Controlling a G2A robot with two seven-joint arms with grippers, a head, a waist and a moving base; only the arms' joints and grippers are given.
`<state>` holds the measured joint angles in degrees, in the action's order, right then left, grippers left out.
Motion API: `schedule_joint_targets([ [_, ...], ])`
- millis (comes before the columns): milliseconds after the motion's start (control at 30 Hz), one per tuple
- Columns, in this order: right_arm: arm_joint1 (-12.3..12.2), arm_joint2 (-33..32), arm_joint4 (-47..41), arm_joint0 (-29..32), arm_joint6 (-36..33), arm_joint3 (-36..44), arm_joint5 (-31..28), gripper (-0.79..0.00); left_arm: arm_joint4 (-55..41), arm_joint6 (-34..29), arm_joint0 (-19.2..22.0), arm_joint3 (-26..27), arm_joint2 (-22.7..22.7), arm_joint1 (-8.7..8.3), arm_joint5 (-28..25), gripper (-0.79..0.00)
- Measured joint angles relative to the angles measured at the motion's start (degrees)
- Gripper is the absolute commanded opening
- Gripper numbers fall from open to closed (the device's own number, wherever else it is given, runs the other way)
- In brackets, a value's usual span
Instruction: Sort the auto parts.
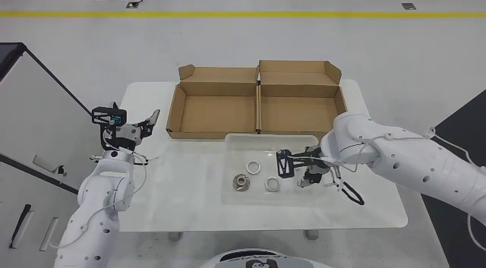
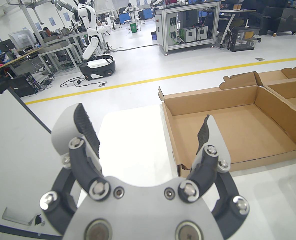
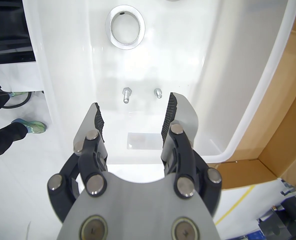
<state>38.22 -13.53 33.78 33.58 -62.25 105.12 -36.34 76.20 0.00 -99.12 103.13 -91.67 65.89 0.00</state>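
Right wrist view has the right gripper (image 3: 135, 101), jaws spread and empty, over the white tray (image 3: 270, 76) just short of a small hex-head bolt (image 3: 126, 94), probably hard, light and slippery, best pinched across its shank.

left arm (image 1: 102, 200) and right arm (image 1: 402, 162), at eight and four o'clock, are white, rounded, dotted with dark holes. left gripper (image 2: 144, 126) and right gripper (image 3: 134, 116): silver plates, black links, ribbed pads (image 2: 86, 128).

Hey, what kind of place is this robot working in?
Most likely a robotics lab or test floor: a white humanoid robot stands in the open room behind, a metal-framed equipment rack holds electronics, and a yellow floor line runs across the pale floor.
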Motion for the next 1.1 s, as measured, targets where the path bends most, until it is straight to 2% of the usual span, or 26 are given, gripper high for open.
schedule_joint_targets([
  [100,-0.03,-0.09,0.35,0.82,0.05,-0.19,-0.33,-0.277,0.0,0.0,0.0,0.0,0.0,0.0,0.0,0.0],
  [367,-0.17,-0.57,0.92,2.8,0.14,-0.11,-0.48,-0.394,0.0,0.0,0.0,0.0,0.0,0.0,0.0,0.0],
  [1100,0.24,-2.67,2.41,5.85,0.37,-0.8,-0.94,-0.406,0.0,0.0,0.0,0.0,0.0,0.0,0.0,0.0],
])
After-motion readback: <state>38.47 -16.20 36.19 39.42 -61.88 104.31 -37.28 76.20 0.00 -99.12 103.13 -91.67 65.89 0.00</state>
